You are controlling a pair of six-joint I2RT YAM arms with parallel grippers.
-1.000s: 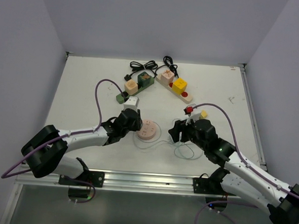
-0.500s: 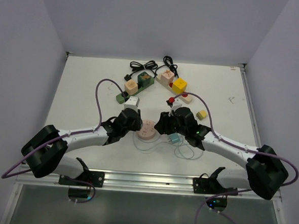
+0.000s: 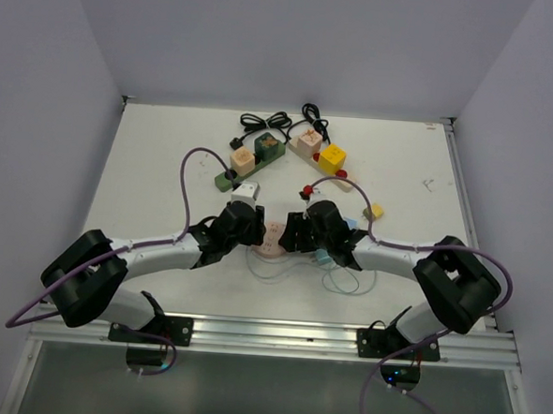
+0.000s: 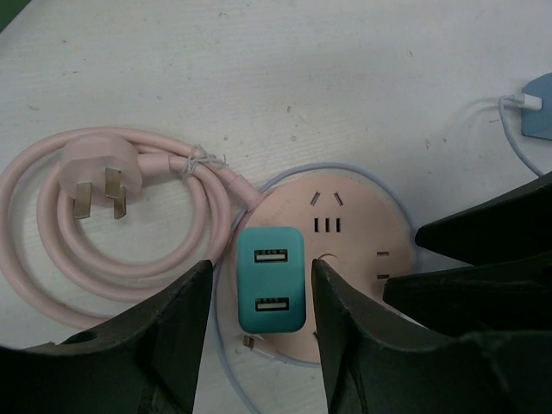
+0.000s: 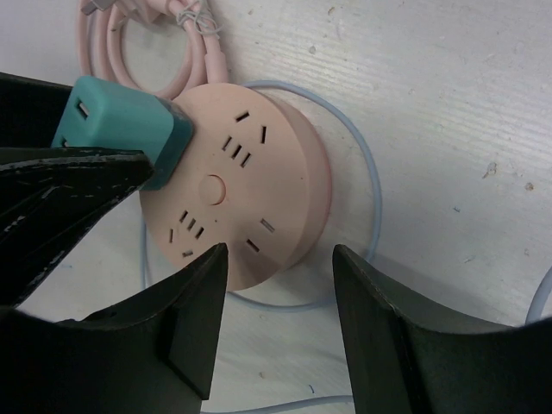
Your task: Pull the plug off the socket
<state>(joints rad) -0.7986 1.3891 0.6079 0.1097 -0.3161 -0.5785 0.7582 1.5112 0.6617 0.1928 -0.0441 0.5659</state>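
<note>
Teal plug (image 4: 270,280) (2 USB ports on face) seated in round pink socket (image 4: 354,233) on table (image 3: 158,153). Left gripper (image 4: 260,266): fingers apart, straddling plug. Right gripper (image 5: 280,250): fingers apart, over socket rim. Pink cord (image 4: 216,207) coiled beside socket.

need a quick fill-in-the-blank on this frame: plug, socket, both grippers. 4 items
1. The plug seated in the round socket is ___ in colour.
2. Its face shows ___ USB ports.
3. The left gripper has a finger on each side of the plug, jaws ___.
4. The right gripper straddles the ___, not closed on it.

Missing words: teal; two; open; socket.
</note>
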